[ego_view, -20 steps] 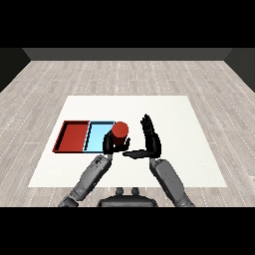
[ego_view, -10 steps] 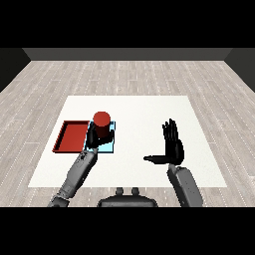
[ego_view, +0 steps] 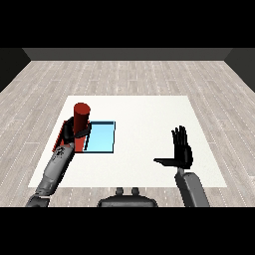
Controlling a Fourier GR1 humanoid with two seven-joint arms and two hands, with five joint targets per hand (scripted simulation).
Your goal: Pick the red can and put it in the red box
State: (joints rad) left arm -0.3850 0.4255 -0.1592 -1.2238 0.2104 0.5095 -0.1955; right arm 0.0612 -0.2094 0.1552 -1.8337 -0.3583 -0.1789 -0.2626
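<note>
- The left robot hand (ego_view: 74, 135) holds the red can (ego_view: 80, 118) upright over the red tray (ego_view: 64, 133), its fingers curled around the can's lower half.
- Most of the red tray is hidden behind the can, hand and forearm; only a strip of its left rim and its front right corner show, so whether the can's base already touches the tray floor cannot be told.
- The light blue tray (ego_view: 100, 137) lies touching the red one on its right (the 2 sit side by side on the white counter (ego_view: 144, 114)), and the can stands near their shared edge.
- Likely risk: let go from here with the base on or near that shared wall, the can could tip, or slide into the blue tray instead of the red.
- A second risk: the can is tall and narrow, so fingers dragging against its side while opening could topple it.
- The right robot hand (ego_view: 181, 152) hangs well apart over bare counter, fingers straight and spread upward, thumb out to the side, holding and touching nothing.
</note>
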